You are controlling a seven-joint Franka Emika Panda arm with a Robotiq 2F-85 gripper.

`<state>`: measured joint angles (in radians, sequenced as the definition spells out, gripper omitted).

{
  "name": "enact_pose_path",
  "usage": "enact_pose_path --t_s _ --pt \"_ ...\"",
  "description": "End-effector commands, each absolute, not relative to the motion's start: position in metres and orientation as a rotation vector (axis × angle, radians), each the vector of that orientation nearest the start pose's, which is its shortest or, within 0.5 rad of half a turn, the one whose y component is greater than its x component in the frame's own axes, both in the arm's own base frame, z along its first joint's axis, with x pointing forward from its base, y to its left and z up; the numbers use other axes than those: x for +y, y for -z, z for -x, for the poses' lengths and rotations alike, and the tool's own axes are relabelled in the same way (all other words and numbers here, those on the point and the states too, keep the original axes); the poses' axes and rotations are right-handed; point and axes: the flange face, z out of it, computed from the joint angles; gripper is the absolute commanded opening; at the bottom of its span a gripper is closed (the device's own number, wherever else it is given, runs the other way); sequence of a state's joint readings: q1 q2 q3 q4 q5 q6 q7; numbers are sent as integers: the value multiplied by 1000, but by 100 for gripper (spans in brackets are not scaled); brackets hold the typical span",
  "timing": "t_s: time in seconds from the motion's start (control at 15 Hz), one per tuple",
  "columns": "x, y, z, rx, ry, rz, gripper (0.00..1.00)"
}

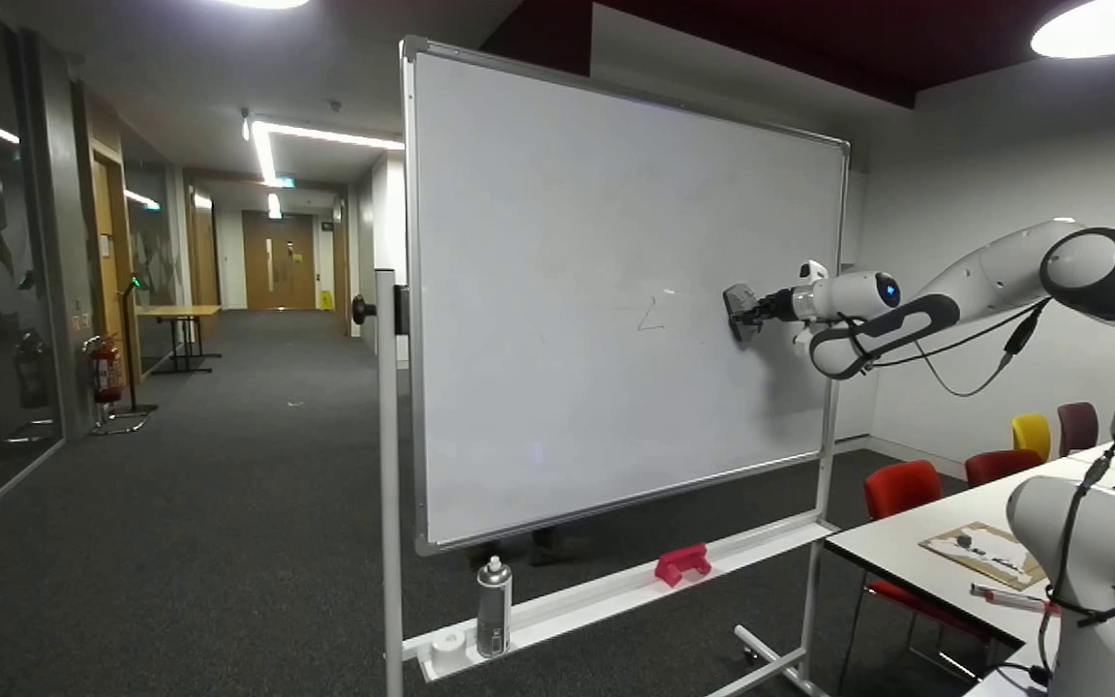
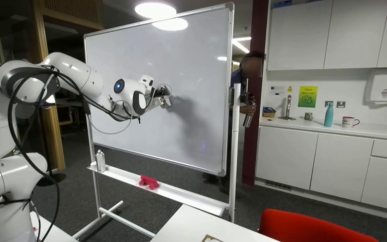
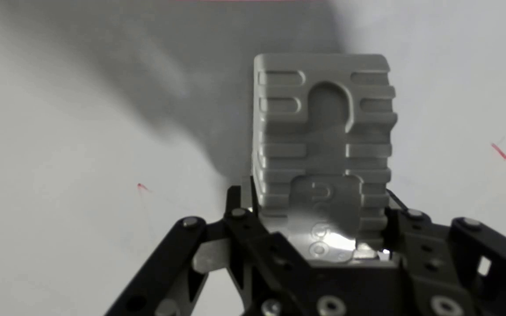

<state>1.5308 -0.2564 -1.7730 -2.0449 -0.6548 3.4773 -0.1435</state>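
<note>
In the wrist view, the gripper point(image 3: 323, 206) comes in from the bottom edge and clasps a grey eraser point(image 3: 325, 156), its fingers set along both long sides. The eraser sits slightly right of centre in that frame, ribbed back toward the camera, flat against the whiteboard point(image 1: 567, 213) or so near that no gap can be made out. A dark shadow spreads toward the upper left. A short red stroke point(image 3: 499, 151) shows at the right, and a smaller red mark point(image 3: 143, 187) at centre left.

In an exterior view the eraser lies right of centre, with a thin angular pen mark point(image 1: 651, 327) to its left on the whiteboard. Both exterior views show an upright spray can point(image 1: 495, 610) and a red plastic piece point(image 1: 682, 564) on the tray point(image 1: 596, 608) below. At lower right of an exterior view, a table point(image 1: 891, 539) carries markers point(image 1: 1012, 598). A person point(image 2: 247, 110) stands partly behind the whiteboard, right of centre in an exterior view; farther right is a turquoise bottle point(image 2: 329, 115).
</note>
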Motion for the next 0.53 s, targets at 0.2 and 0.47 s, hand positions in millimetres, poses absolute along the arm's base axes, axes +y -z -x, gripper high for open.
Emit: enact_pose_path --t_s 0.2,0.47 --pt "-162 -594 -560 -562 2206 2588 35" --pt "-208 -591 -549 -405 2214 2610 35"
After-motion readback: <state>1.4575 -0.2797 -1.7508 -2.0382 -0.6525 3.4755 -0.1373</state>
